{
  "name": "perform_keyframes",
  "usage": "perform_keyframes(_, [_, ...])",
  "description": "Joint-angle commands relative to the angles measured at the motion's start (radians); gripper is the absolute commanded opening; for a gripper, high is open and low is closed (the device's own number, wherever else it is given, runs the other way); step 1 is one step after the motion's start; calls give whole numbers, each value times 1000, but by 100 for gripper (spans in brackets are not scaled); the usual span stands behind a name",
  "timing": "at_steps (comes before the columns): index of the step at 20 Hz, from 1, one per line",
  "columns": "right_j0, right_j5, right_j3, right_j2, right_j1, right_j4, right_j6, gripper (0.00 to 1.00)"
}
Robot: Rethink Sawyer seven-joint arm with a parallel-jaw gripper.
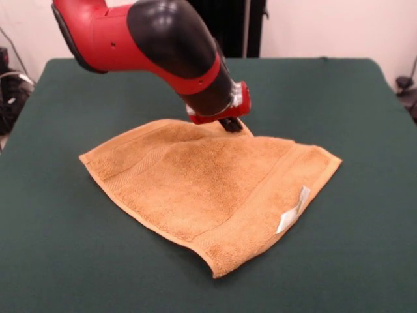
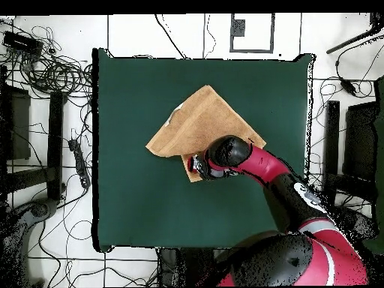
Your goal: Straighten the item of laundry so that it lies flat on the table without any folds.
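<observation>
The item of laundry [image 1: 208,186] is an orange-tan terry towel lying on the dark green table [image 1: 65,261], folded over on itself into a rough triangle with a raised far corner. A white label [image 1: 293,210] shows near its right edge. From overhead the towel [image 2: 202,120] sits near the table's [image 2: 127,195] middle. My gripper [image 1: 230,124] is down at the towel's far corner, touching the cloth there; in the overhead view the gripper [image 2: 196,165] covers that corner. The wrist hides how the gripper stands.
The red and black arm [image 1: 163,45] reaches over the table's far half. Cables [image 2: 52,75] and stands lie on the floor around the table, outside its edges.
</observation>
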Motion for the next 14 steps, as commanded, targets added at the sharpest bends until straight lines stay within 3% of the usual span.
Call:
perform_keyframes(1, [41, -196, 30, 14, 56, -41, 112, 0])
perform_keyframes(14, [-9, -144, 57, 20, 33, -64, 37, 0])
